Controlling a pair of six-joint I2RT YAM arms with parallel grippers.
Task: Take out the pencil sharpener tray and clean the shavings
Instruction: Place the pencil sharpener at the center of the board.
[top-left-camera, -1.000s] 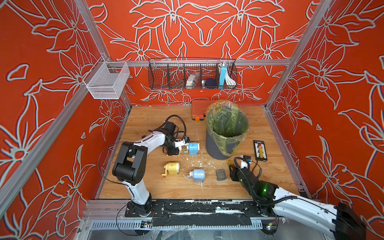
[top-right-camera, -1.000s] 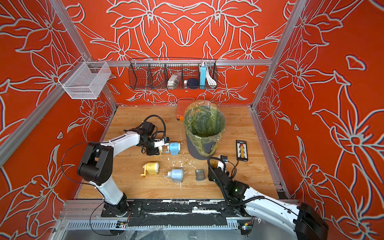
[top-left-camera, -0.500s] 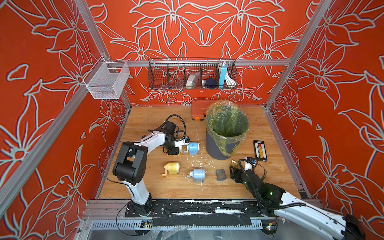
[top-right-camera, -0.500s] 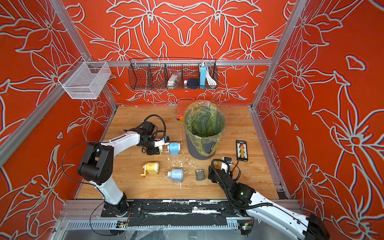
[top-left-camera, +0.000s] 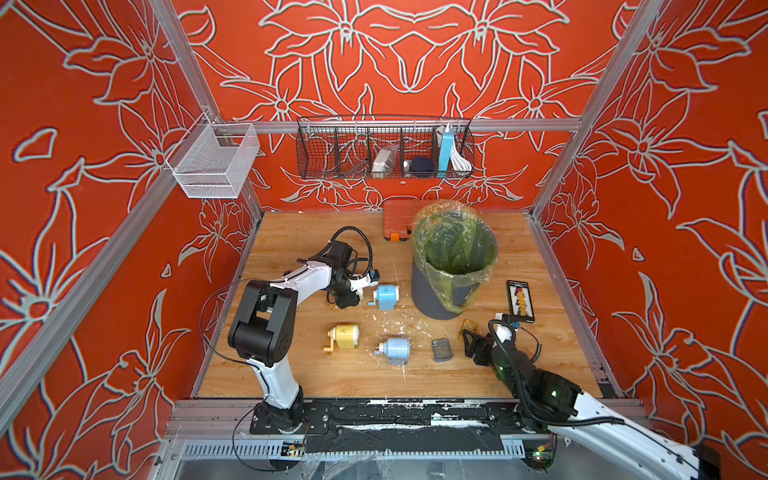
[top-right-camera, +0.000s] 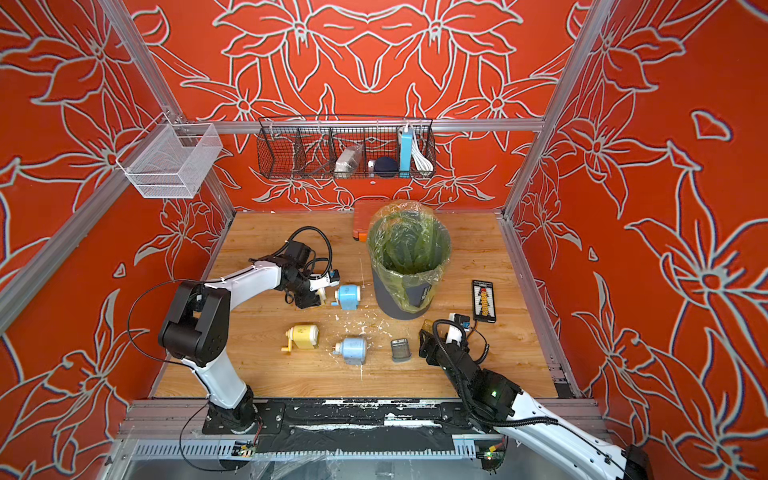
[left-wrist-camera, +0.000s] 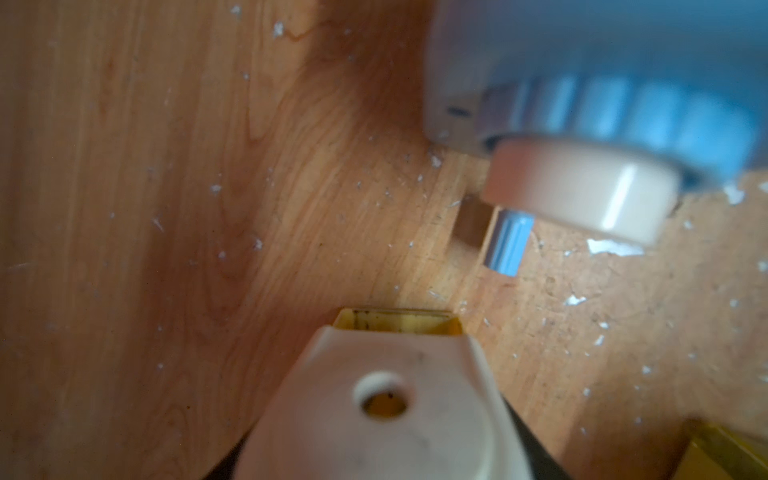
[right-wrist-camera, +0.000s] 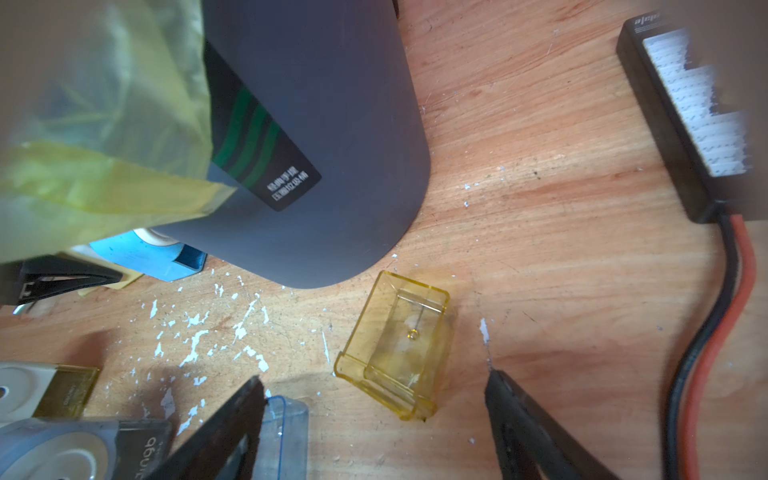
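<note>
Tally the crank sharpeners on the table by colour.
Blue sharpener: 1
Pale blue sharpener: 1
Yellow sharpener: 2
Total: 4

Bin (top-left-camera: 424, 293) in the middle of the table (top-left-camera: 316, 374), two trays (top-left-camera: 468, 325) just before it, shavings (top-left-camera: 399, 328) strewn left of those trays.
</note>
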